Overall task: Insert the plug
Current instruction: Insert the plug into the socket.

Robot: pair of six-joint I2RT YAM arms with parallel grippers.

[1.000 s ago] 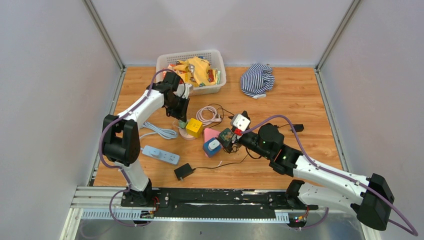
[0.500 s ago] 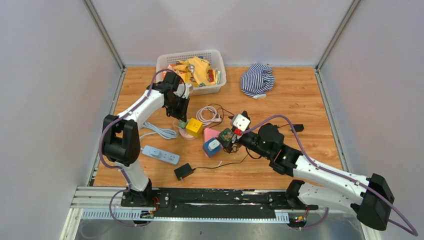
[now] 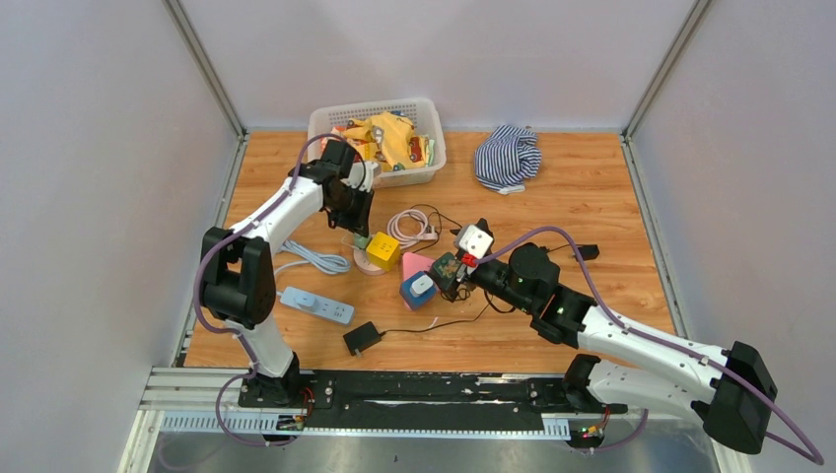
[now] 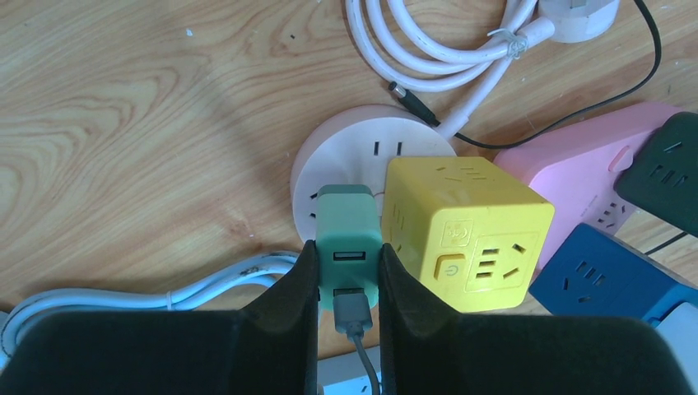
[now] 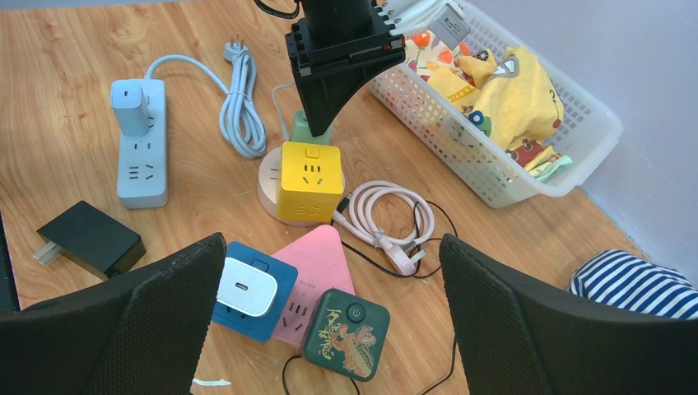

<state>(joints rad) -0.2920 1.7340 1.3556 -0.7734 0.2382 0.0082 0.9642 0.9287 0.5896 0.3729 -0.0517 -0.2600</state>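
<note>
Two grippers, one loaded: the left gripper [image 4: 347, 257] is nearly closed on the green plug [image 4: 349, 224], while the right gripper [image 5: 329, 247] is spread to its widest and holds nothing.
The left fingers [image 4: 288, 288] press the two side faces of the plug near its rear end, where a grey USB cable [image 4: 352, 313] sits in the lower port. The plug's front end meets the top of the round pink socket base [image 4: 354, 136], just beside the yellow cube socket [image 4: 465, 234] on that same base. Whether its pins are in the slots cannot be told. The right jaws hang above the pink triangular socket [image 5: 317, 259], the blue cube [image 5: 276, 319] and the dark green cube [image 5: 346, 333], touching none of them.
</note>
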